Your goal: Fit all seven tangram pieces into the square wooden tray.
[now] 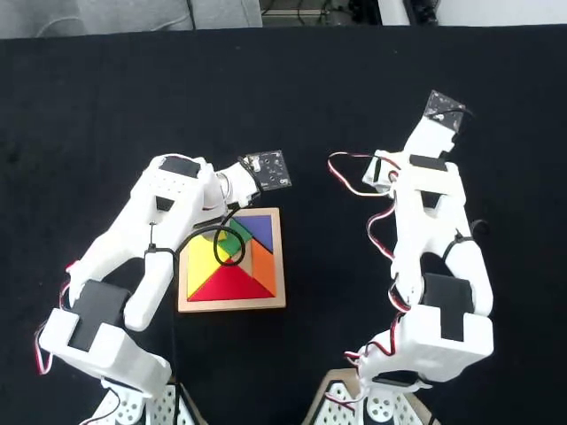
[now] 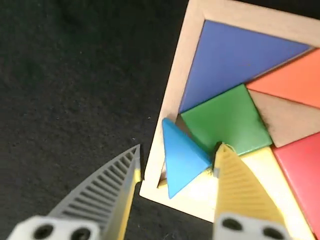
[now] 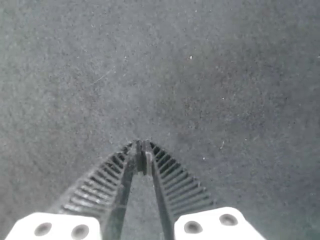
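The square wooden tray (image 1: pixel 280 257) lies under my left arm (image 1: pixel 159 221). Its rim (image 2: pixel 172 80) frames a dark blue triangle (image 2: pixel 230 55), a green square (image 2: pixel 227 120), an orange piece (image 2: pixel 290 80), a red piece (image 2: pixel 300 165) and a yellow piece (image 2: pixel 200 192). A small light blue triangle (image 2: pixel 182 155) sits tilted at the tray's corner, one tip over the rim. My left gripper (image 2: pixel 180 147) is open, with one finger on each side of that triangle. My right gripper (image 3: pixel 143 150) is shut on nothing above bare black table, at the right arm (image 1: pixel 430 186).
A bare wood-coloured patch (image 2: pixel 280 117) shows between the green square and the orange piece. Black cloth (image 1: pixel 354 88) covers the table around the tray. A black cable loop (image 1: pixel 229 248) hangs over the tray's middle.
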Motion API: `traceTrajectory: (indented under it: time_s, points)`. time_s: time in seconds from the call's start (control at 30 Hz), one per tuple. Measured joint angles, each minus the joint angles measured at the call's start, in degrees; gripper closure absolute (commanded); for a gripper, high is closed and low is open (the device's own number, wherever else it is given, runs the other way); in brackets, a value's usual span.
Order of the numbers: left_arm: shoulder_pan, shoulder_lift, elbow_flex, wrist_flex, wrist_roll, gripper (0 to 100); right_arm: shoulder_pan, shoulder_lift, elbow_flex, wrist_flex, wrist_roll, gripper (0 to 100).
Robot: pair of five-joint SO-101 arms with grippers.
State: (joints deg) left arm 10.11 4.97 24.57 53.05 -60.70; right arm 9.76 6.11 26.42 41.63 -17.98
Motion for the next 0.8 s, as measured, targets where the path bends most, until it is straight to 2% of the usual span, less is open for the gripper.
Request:
traceTrajectory:
  time_s: [0.3, 0.47, 0.8]
  points:
    - [0.0, 0.35, -0.26, 2.99, -0.35, 76, 0.0, 0.0, 0.0, 0.0, 0.0, 98.7]
    - [0.09, 0.35, -0.26, 4.22, -3.78, 76, 0.0, 0.0, 0.0, 0.0, 0.0, 98.7]
    - [0.09, 0.35, -7.3, 12.66, -5.19, 76, 0.0, 0.0, -0.79, 0.0, 0.0, 98.7]
